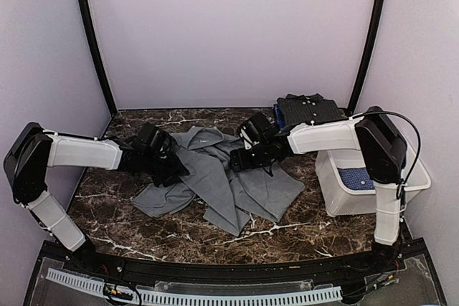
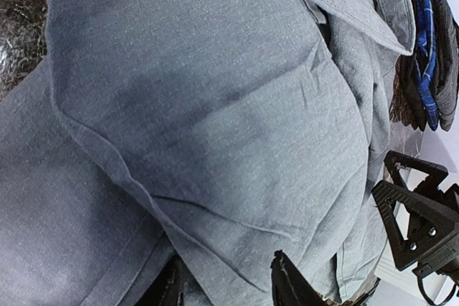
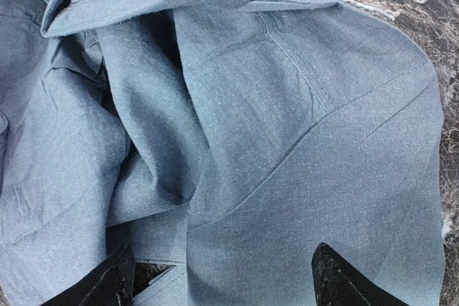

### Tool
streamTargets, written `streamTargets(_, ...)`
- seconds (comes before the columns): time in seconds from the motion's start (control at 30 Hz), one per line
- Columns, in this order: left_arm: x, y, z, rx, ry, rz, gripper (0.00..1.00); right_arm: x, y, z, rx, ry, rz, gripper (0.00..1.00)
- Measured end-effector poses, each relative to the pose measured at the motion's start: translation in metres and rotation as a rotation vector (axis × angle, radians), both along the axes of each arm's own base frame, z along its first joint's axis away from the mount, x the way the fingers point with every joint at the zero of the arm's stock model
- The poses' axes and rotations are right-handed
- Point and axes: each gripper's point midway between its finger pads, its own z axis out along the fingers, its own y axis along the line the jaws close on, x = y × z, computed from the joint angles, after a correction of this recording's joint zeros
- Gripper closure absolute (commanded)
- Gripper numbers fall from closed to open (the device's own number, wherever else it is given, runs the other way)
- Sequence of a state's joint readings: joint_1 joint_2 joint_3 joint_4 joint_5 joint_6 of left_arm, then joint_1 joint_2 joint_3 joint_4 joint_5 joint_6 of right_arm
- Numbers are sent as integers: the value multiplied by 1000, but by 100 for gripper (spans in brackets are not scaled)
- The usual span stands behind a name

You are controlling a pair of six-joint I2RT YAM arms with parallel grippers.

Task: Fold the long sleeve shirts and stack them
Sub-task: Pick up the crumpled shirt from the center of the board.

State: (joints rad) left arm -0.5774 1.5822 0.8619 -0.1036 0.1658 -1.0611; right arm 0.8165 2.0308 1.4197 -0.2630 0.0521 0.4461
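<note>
A plain mid-grey shirt [image 1: 215, 177] lies crumpled in the middle of the marble table, its collar toward the back. It fills the left wrist view [image 2: 201, 105] and the right wrist view [image 3: 287, 141]. My left gripper [image 1: 172, 166] is low over the shirt's left side; its fingers [image 2: 287, 284] stand apart with cloth bulging between them [image 2: 226, 288]. My right gripper [image 1: 240, 159] is over the shirt's right side, its jaws wide open above the cloth [image 3: 219, 284]. A blue shirt with white dots [image 1: 356, 177] lies in the white tub.
The white plastic tub [image 1: 337, 198] stands at the right edge of the table. A pile of folded dark shirts [image 1: 308, 109] sits at the back right and also shows in the left wrist view [image 2: 427, 62]. The right gripper's black body [image 2: 423, 227] is close to my left gripper.
</note>
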Motion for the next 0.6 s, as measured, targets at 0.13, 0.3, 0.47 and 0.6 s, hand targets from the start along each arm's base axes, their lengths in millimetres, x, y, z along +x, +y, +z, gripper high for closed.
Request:
streamTargets(0.13,7,1,-5,12,-11,22,81,2,0,-11,-20,10,-4,23)
streamTargets(0.3,21,-1,-2,40,-43,29,100,8,-2,-14,-51,2,-25,40)
streamTargets(0.47,41,0,22,91,-126,29,100,19,0,-8,-64,-25,-54,80)
streamTargets(0.6,53,10,51,153,-200,34,100,29,-2,2,-82,-54,-62,100)
